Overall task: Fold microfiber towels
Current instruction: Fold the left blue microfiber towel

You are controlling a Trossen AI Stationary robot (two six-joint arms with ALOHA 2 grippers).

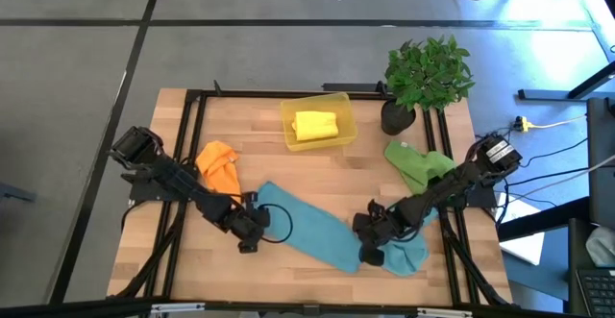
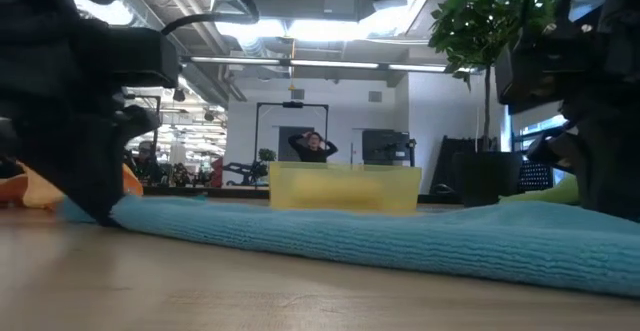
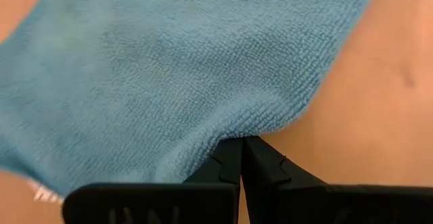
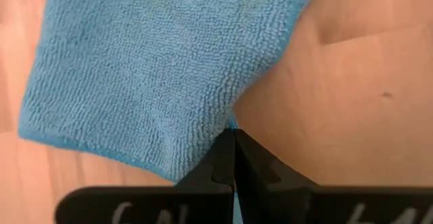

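A teal-blue towel [image 1: 307,227] lies as a long band slanting across the table's near middle; it also shows in the low view [image 2: 380,236]. My left gripper [image 1: 256,210] is shut on its far-left end. My right gripper [image 1: 370,251] is shut on its near-right end. A further teal-blue patch [image 1: 408,253] lies just right of the right gripper; whether it is a second towel, I cannot tell. An orange towel [image 1: 219,164] lies crumpled at the left, and a green towel [image 1: 418,162] at the right. A yellow towel [image 1: 315,124] lies folded in the bin. My left gripper pinches the teal-blue towel's edge [image 3: 233,132] between its two shut fingers, by a rounded corner. One layer or several, I cannot tell. The fingers come low over the table from its left side. The towel lies on the table beyond them. My right gripper pinches the teal-blue towel's edge [image 4: 226,119] between its two shut fingers, where the cloth bunches. A thin strip of cloth shows between the fingers. The fingers come low over the table from its right side. The towel's band lies flat on the table beyond them.
A translucent yellow bin [image 1: 344,107] stands at the far middle. A potted plant [image 1: 428,73] stands at the far right corner. Bare wood shows along the near edge [image 1: 288,284]. In the low view a person [image 2: 312,146] stands far back in the room.
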